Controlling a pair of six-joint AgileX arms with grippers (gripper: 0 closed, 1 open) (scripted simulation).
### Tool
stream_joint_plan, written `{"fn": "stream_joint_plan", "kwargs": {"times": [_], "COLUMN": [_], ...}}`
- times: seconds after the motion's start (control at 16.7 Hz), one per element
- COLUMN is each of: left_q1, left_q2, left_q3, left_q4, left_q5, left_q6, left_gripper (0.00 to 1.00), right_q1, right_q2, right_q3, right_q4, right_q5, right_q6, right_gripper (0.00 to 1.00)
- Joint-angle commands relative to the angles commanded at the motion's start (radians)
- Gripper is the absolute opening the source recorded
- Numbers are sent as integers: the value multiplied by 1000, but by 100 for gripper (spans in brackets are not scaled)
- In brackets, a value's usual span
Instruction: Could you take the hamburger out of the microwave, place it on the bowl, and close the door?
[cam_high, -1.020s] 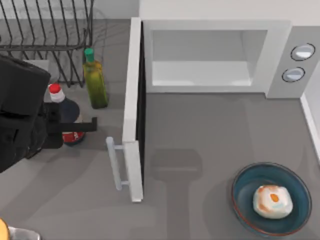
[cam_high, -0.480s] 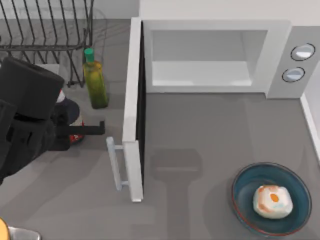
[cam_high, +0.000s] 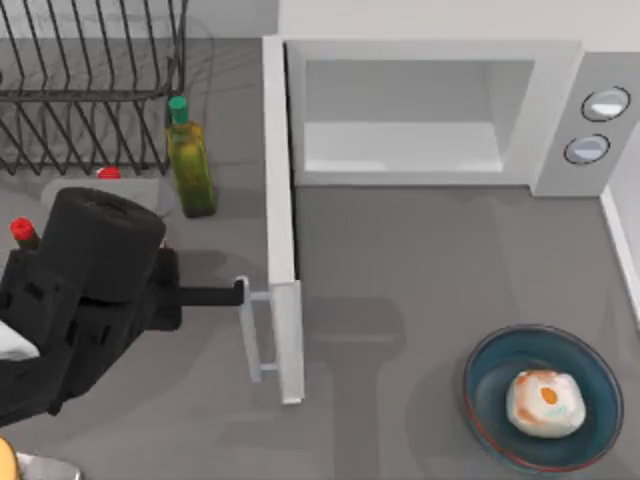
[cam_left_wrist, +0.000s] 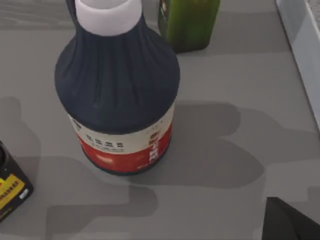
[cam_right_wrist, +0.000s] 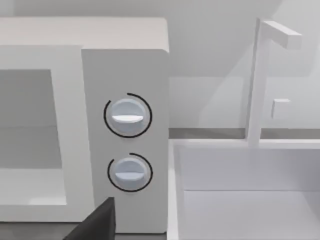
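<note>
The dark bottle (cam_left_wrist: 117, 95) carries a red-and-white label; its writing is unreadable. The burger (cam_high: 545, 402) lies in the bowl (cam_high: 483, 380) at front right. The microwave (cam_high: 560, 110) cavity is empty, the door (cam_high: 282, 220) open with bare table beside it. The left gripper (cam_high: 236, 293) reaches level, tip touching the handle (cam_high: 252, 335); its finger spread cannot be determined.

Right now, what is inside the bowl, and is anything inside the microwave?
The hamburger lies inside the bowl. The microwave cavity looks bare, its door open; the floor just behind the front lip is hidden. The left gripper is at the door handle.
</note>
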Motion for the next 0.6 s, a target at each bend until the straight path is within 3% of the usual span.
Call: {"fn": "stream_joint_plan", "kwargs": {"times": [0.36,0.6], "left_q1": [1,-60], "left_q2": [20,44], "left_q3": [-50,11], "left_q4": [59,40], "left_q5": [1,-25], "left_q6": [2,-39], "left_gripper": [0,0], "right_q1": [0,0], "right_q2": [0,0], "right_q3": [0,0], "right_q4": [0,0], "right_q5": [0,0], "right_q6": [0,0], "right_gripper": [100,100]}}
